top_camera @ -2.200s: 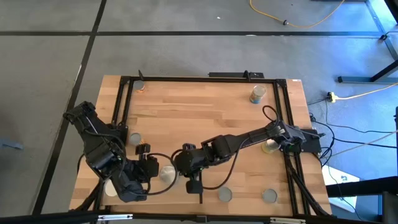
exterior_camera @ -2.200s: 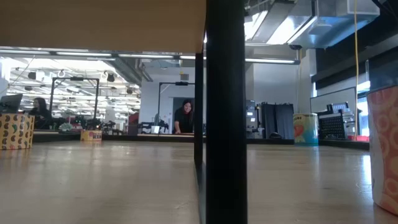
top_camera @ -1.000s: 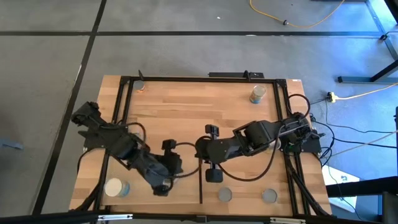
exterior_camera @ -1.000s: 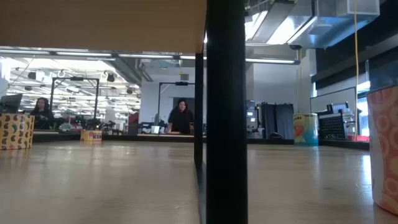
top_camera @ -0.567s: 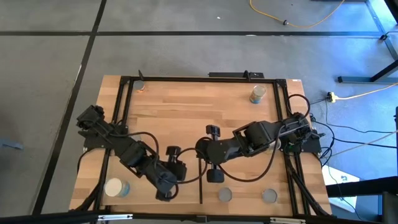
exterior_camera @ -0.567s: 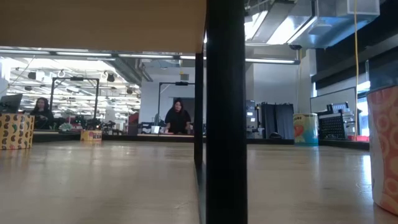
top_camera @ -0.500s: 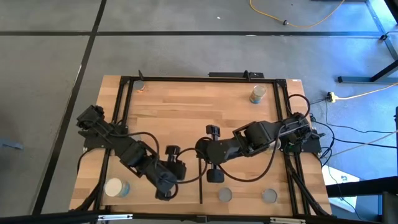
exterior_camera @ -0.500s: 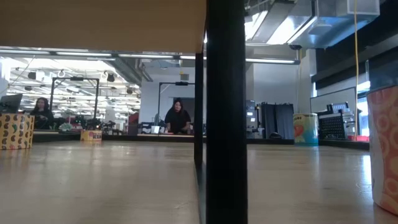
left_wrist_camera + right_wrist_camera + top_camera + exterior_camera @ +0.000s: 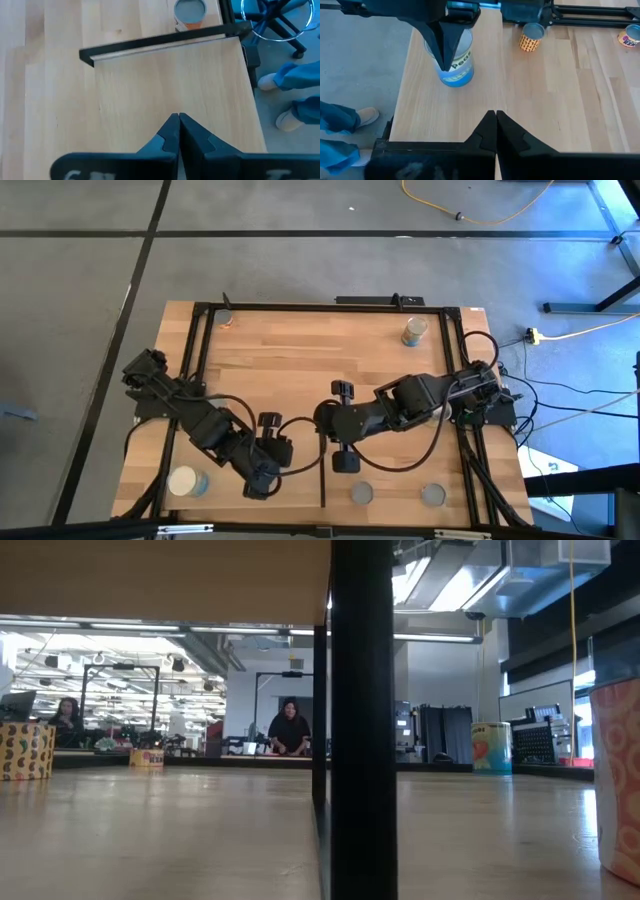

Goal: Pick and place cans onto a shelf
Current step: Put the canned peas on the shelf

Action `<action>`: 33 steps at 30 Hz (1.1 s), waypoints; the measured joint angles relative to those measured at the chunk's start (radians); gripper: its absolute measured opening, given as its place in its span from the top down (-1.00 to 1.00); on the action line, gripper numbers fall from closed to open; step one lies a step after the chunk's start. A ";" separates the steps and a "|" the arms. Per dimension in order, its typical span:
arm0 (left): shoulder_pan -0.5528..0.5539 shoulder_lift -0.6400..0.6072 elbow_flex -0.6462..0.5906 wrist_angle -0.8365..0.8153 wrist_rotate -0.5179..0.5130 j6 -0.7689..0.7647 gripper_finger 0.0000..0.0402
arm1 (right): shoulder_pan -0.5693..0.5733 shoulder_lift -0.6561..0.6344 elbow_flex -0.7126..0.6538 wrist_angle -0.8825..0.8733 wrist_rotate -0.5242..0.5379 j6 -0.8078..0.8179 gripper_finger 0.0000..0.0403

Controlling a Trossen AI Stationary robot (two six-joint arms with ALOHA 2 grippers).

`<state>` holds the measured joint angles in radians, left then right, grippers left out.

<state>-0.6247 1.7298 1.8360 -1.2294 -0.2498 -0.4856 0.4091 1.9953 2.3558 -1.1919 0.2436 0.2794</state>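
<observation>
A smooth pale-wood shelf panel [image 9: 165, 80] lay flat above the planked wooden tabletop [image 9: 300, 350], edged on one side by a thin black strip [image 9: 160, 44], and all places are given from that strip. The left gripper [image 9: 178, 117] was held over the panel on the shelf side of the strip, pointed towards it, its two dark fingers pressed together with nothing between them. The right gripper [image 9: 495, 116] was held near the strip and aimed across the panel away from it, its fingers likewise pressed together and empty. A small upright can with a grey metal top and an orange label [image 9: 190, 11] stood just beyond the strip, off the panel. A cream-topped can with a blue label [image 9: 454, 67] stood upright on the side of the strip where the panel lay, well away from it, near the table's corner, partly hidden in the right wrist view by the left gripper's closed fingers. Another grey-topped, orange-labelled can [image 9: 532, 36] stood farther off on that same side, beside the black metal frame [image 9: 580, 15]. A yellowish can [image 9: 414, 330] stood well apart from the strip at the table's far side. Blue trouser legs and a pale shoe of a person [image 9: 292, 85] were seen past the table edge nearest the strip.
</observation>
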 joint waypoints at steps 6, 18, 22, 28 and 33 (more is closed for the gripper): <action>-0.020 -0.013 0.001 -0.078 0.002 -0.046 1.00 | 0.000 0.000 0.000 0.001 0.001 0.000 1.00; -0.057 -0.050 -0.004 -0.255 0.014 -0.187 1.00 | 0.000 0.000 0.000 0.005 0.001 0.004 1.00; -0.066 -0.055 -0.004 -0.325 0.027 -0.220 1.00 | 0.000 0.000 0.000 0.005 0.001 0.004 1.00; -0.077 -0.055 -0.003 -0.342 0.039 -0.221 1.00 | 0.000 0.000 0.000 0.005 0.001 0.004 1.00; -0.074 -0.061 0.082 -0.342 -0.020 -0.204 1.00 | 0.000 0.000 0.000 0.005 0.001 0.004 1.00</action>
<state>-0.6987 1.6691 1.9184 -1.5712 -0.2694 -0.6897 0.4088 1.9953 2.3558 -1.1866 0.2443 0.2832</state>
